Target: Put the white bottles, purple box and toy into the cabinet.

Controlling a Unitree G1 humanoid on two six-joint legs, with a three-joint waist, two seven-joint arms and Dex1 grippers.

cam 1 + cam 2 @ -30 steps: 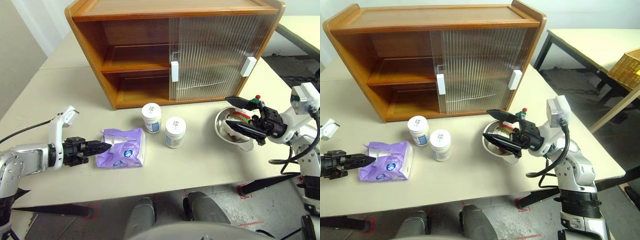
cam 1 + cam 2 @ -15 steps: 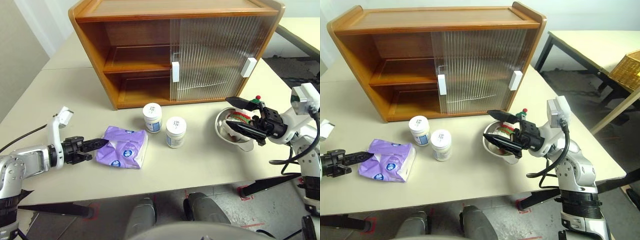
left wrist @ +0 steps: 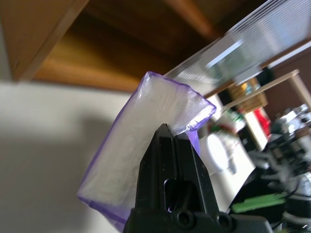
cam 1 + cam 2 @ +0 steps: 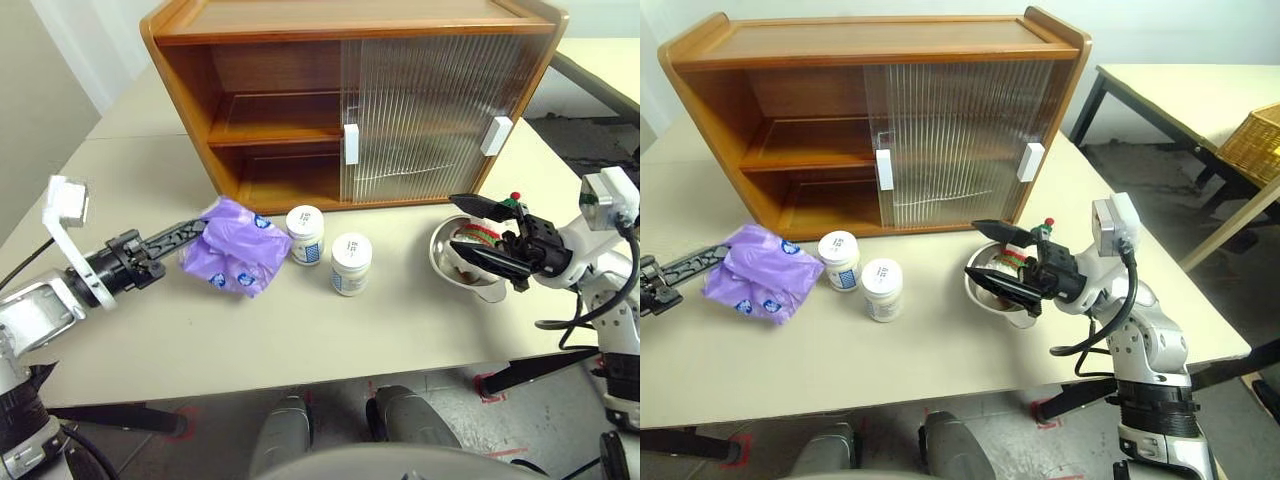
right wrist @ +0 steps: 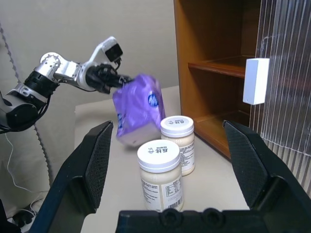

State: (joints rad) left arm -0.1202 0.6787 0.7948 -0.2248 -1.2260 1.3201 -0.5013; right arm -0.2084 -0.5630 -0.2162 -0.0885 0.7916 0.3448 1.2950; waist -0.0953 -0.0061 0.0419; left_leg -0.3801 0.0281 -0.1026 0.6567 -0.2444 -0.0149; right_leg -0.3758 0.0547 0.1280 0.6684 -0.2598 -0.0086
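My left gripper [image 4: 193,233] is shut on a corner of the purple box [image 4: 236,256], which hangs crumpled above the table, just left of the white bottles. In the left wrist view the black fingers [image 3: 167,145] pinch the pack's top edge [image 3: 146,126]. The two white bottles [image 4: 304,234] [image 4: 351,263] stand upright in front of the cabinet [image 4: 270,110], whose left half is open. My right gripper [image 4: 470,230] is open, level, its fingers side by side above a steel bowl [image 4: 448,262]. The toy [image 4: 486,236] lies in that bowl, partly hidden by the gripper.
Ribbed sliding doors [image 4: 430,100] with white handles cover the cabinet's right half. Beyond the table's right edge stands a second table [image 4: 1180,80] with a wicker basket [image 4: 1255,135]. Bare tabletop [image 4: 300,330] lies in front of the bottles.
My left gripper closed on the purple box, lifted it off the table and swung it toward the cabinet's open side. The right arm, bottles and bowl stayed put.
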